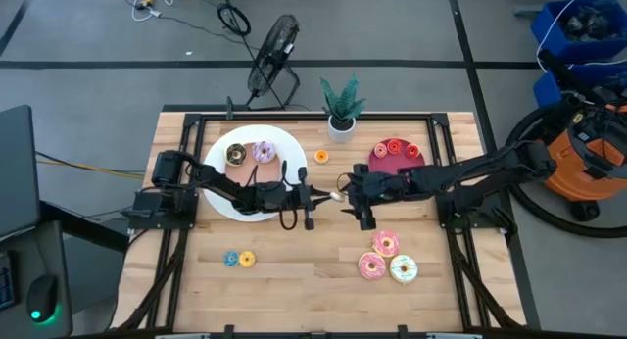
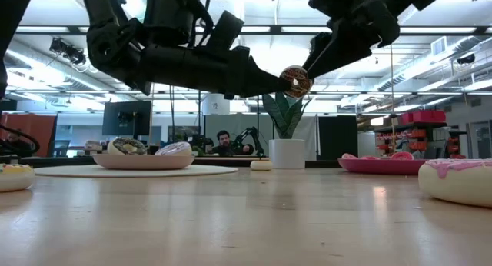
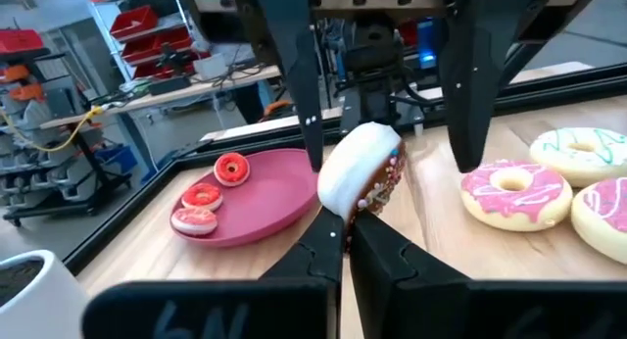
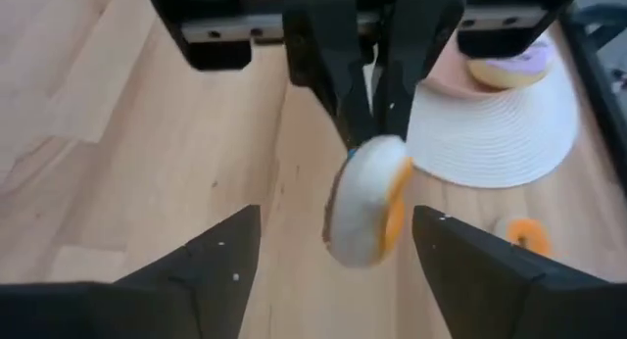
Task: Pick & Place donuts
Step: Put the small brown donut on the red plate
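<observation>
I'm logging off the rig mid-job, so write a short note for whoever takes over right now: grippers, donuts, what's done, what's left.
Left gripper: shut on the sprinkled donut, held in the air over mid-table.
Right gripper: open, facing the left one, fingers on either side of that donut without touching it; looks like a handover.
On the pink plate: two donuts.
In the magenta dish: three small red donuts.
On bare table: three frosted donuts at the front right, a blue and yellow pair at the front left, one small orange donut by the potted plant.
Left: finish the handover, place that donut, then the loose ones.
</observation>
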